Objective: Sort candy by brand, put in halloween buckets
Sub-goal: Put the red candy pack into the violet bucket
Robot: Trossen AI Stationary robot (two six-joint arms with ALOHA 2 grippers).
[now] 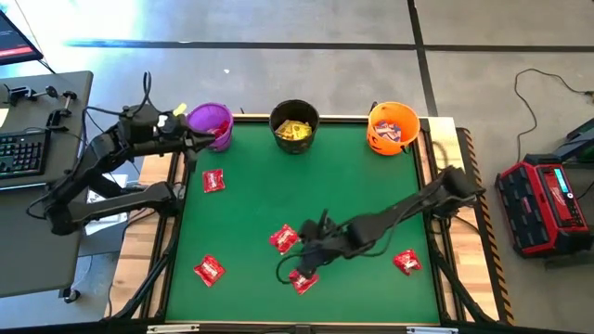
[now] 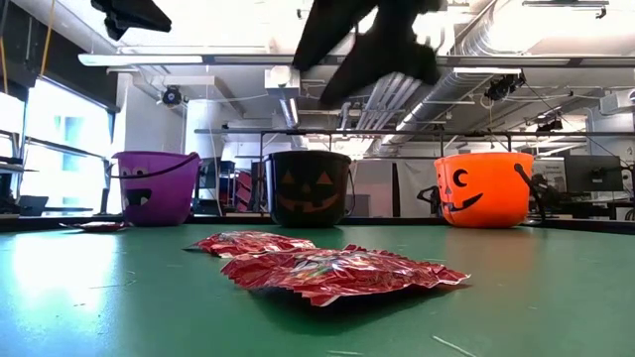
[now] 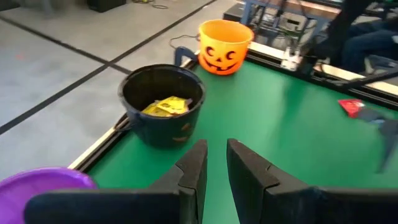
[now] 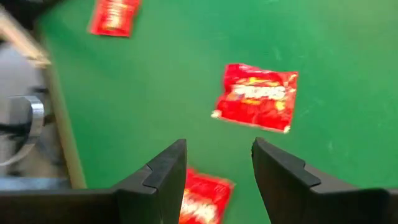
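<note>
On the green table point(image 1: 353, 186), the purple bucket point(image 1: 212, 122), black bucket point(image 1: 295, 124) and orange bucket point(image 1: 393, 126) line the far edge, and only red packets remain loose. The right tool point(image 1: 295, 269), fingers apart, hangs directly over the red packet point(image 1: 303, 281) by the near edge, another red packet point(image 1: 284, 238) just beyond it. The left tool point(image 1: 190, 137), nearly closed and empty, sits beside the purple bucket, so the right arm is much nearer.

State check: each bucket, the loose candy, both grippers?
purple bucket: upright, red packet inside
black bucket: upright, holds yellow packets
orange bucket: upright, holds candy
red packets: five loose on the table
left gripper: slightly open, empty, by purple bucket
right gripper: open, empty, above red packet
</note>
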